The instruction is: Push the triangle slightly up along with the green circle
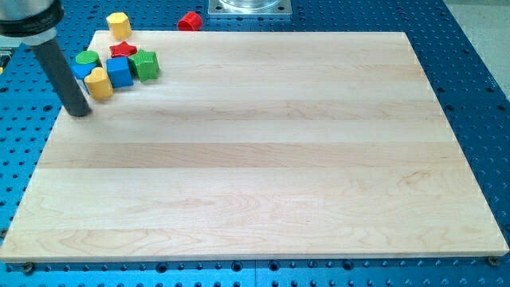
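Observation:
My tip (80,111) rests on the wooden board (255,159) near its upper left edge. The rod rises from there toward the view's top left. A blue triangle (83,70) sits just right of the rod, partly hidden by it. The green circle (88,57) touches the triangle's upper side. A yellow heart-shaped block (99,83) lies just up and right of my tip, a small gap apart. A blue cube (119,72), a red star (123,50) and a green block (146,64) cluster to the right of these.
A yellow hexagon (119,25) sits at the board's top left corner. A red block (190,20) lies off the board at the view's top, beside a metal base (249,6). The blue perforated table (478,48) surrounds the board.

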